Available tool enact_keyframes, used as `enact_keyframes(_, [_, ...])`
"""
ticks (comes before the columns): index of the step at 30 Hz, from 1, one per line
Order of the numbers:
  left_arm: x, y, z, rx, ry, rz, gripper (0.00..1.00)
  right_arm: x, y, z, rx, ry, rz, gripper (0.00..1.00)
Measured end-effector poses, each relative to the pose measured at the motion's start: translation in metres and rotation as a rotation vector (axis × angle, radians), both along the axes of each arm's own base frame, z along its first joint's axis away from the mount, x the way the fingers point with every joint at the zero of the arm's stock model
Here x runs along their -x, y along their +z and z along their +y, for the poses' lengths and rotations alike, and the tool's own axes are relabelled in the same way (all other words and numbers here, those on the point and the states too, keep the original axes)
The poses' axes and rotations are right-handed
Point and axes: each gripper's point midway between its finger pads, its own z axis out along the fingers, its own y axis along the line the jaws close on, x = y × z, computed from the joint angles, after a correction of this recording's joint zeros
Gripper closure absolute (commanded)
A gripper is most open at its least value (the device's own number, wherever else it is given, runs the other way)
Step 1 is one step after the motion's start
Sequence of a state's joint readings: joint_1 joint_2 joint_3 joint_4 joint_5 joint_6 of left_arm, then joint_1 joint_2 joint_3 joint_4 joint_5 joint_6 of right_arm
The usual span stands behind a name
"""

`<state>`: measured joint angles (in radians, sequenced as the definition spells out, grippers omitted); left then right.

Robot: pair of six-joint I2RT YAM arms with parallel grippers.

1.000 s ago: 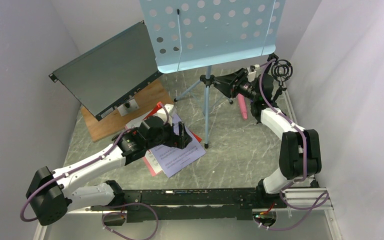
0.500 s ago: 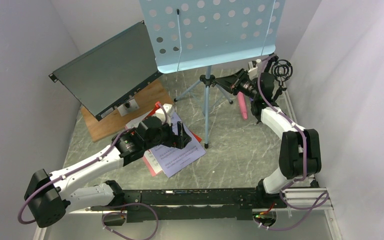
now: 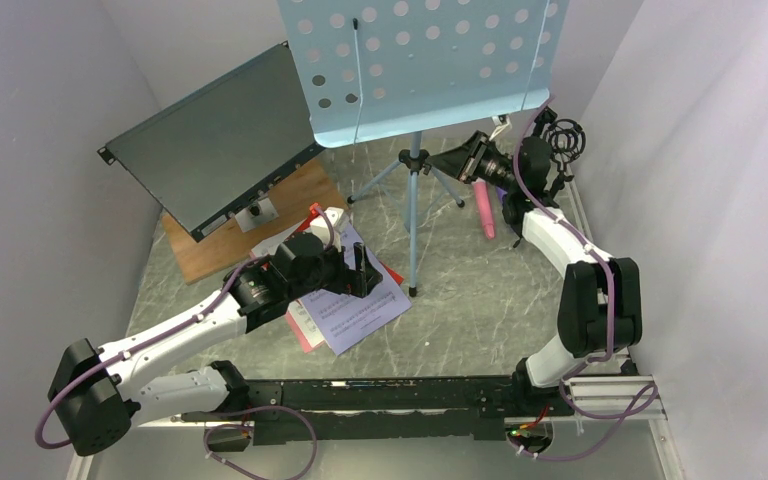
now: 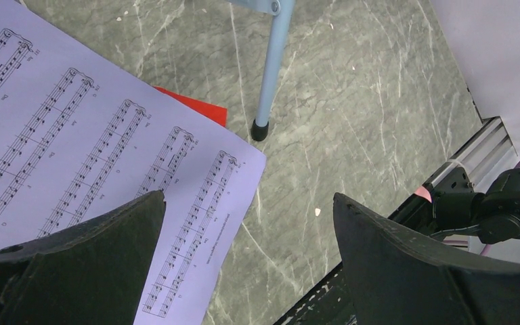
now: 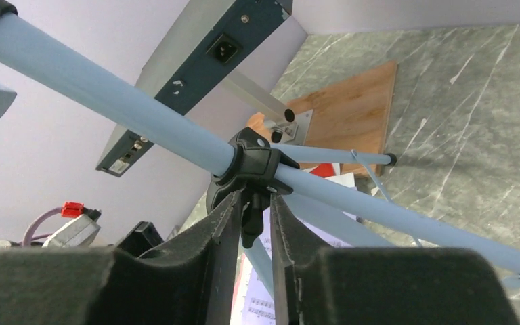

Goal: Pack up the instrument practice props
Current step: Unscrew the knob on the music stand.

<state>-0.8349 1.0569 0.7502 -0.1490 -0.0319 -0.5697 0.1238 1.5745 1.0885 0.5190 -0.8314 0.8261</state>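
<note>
From above, the light-blue perforated music rack stands upright on its tripod at the back of the table. The right gripper is reaching in from the right, just under the rack and right up against the centre pole. A pink microphone lies flat on the table beside that arm, and a black mic support stands near the right wall. Over on the left, the left gripper hangs over the fanned sheet-music pages. Behind them, a dark metal box leans tilted over a wooden board. On to the left wrist: the left gripper is spread wide with nothing between its fingers. One finger sits over the white page of printed staves, and a red page peeks out from under it. The rubber-tipped tripod leg is planted just past that red corner. Now the right wrist: the right gripper is drawn in narrow, its two fingers flanking a small black knob. That knob hangs below the black collar where the blue tubes meet. Whether the fingers are actually pinching the knob, I can't tell from here. The dark metal box and wooden board show beyond.
</note>
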Motion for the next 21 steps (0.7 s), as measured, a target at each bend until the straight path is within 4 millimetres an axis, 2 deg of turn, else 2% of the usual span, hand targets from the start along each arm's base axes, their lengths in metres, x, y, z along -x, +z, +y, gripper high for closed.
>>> enact_keyframes(4, [0.000, 0.000, 0.000, -0.001, 0.000, 0.001, 0.00, 0.007, -0.008, 0.002, -0.021, 0.020, 0.007, 0.63])
enact_keyframes(8, [0.000, -0.001, 0.000, -0.003, 0.000, 0.002, 0.01, 0.015, -0.021, 0.003, -0.024, 0.043, 0.014, 0.62])
enact_keyframes(14, [0.001, -0.001, 0.001, -0.005, 0.000, 0.004, 0.01, 0.018, -0.016, 0.004, -0.036, 0.056, -0.033, 0.65])
enact_keyframes(21, [0.001, -0.002, 0.001, -0.005, 0.000, 0.005, 0.01, 0.015, -0.006, 0.004, -0.065, 0.047, -0.102, 0.73])
